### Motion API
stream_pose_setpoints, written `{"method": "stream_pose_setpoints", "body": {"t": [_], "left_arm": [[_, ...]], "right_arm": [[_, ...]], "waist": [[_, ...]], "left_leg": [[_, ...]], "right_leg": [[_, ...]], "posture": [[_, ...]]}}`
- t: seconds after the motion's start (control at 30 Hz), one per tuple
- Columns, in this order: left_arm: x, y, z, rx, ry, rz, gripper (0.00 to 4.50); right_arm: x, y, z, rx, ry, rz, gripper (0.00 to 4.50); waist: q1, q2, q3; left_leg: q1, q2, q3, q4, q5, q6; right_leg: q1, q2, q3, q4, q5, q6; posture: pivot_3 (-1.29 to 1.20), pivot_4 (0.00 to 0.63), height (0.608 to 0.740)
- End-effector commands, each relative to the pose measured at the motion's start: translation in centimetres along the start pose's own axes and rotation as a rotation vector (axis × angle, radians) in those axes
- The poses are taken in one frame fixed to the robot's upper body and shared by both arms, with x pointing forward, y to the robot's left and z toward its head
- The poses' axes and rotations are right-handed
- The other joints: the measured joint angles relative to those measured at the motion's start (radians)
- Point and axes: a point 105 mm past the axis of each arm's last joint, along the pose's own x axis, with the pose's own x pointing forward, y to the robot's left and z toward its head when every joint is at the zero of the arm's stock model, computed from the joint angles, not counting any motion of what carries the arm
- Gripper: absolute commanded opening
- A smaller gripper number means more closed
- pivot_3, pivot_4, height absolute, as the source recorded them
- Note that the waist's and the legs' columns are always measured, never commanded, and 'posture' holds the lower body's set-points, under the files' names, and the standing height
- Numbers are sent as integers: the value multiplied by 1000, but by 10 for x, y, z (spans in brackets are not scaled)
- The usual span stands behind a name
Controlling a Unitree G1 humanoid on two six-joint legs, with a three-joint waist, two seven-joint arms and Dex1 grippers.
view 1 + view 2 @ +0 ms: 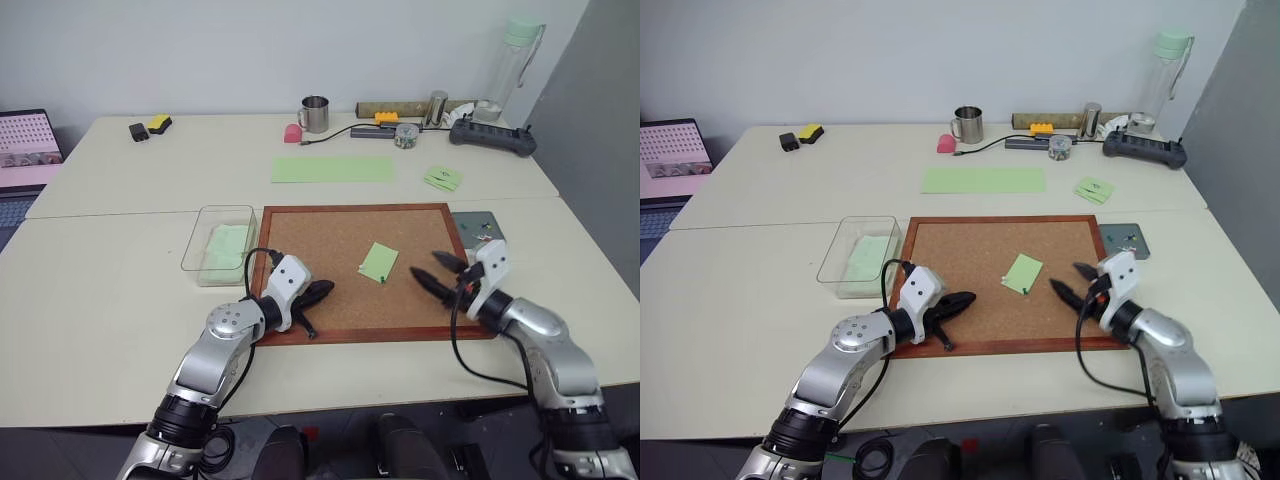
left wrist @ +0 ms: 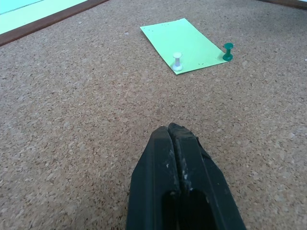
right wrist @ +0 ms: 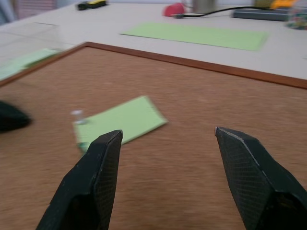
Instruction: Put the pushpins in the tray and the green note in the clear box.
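Both arms reach in from the near edge of the large wood-framed corkboard (image 1: 340, 250). On the left, the left claw (image 1: 318, 292) has its fingers pressed together on nothing; on the right, the right claw (image 1: 440, 272) stands spread and empty. Between them lies one small light-green square paper note (image 1: 379, 262), held by two tiny pushpins, a white (image 2: 177, 61) and a dark-green (image 2: 228, 51) one (at its near edge). It sits just left of the right claw, probably the handier. One transparent plastic box (image 1: 219, 240) waits left of the board, one dark-grey flat tray (image 1: 479, 227) right, on the counter.
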Motion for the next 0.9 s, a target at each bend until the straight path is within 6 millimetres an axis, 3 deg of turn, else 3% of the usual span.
{"method": "stream_pose_setpoints", "body": {"t": [0.03,0.13,0.27,0.6,0.63,0.9], "left_arm": [[-1,5,-13,-17,56,22,0],[-1,6,-13,-16,57,22,0],[-2,5,-13,-17,58,23,0],[-4,5,-14,-17,64,26,0],[-4,5,-14,-17,64,27,0],[-6,5,-14,-17,67,29,0]], "right_arm": [[10,25,2,-42,-12,79,3220],[21,34,-8,-67,13,92,3220],[29,29,-15,-106,31,58,3220],[45,21,-17,-114,7,27,3220],[46,21,-16,-112,2,27,2857],[48,18,-15,-106,-2,22,1280]], "waist": [[1,0,0],[1,0,0],[1,0,0],[1,0,0],[1,0,0],[1,0,0]], "left_leg": [[0,0,0,0,0,0],[-1,0,0,0,0,0],[-1,0,0,0,0,0],[0,0,-1,0,0,0],[0,0,0,0,0,0],[0,0,-1,0,0,0]], "right_leg": [[0,0,0,-1,0,0],[0,0,-1,-1,0,0],[0,0,-1,-1,0,0],[0,0,-1,-1,0,0],[0,0,-1,-1,0,0],[0,0,-1,-1,0,0]], "posture": [[0,150,740],[0,150,740],[0,150,740],[0,150,740],[0,150,740],[0,150,740]]}}
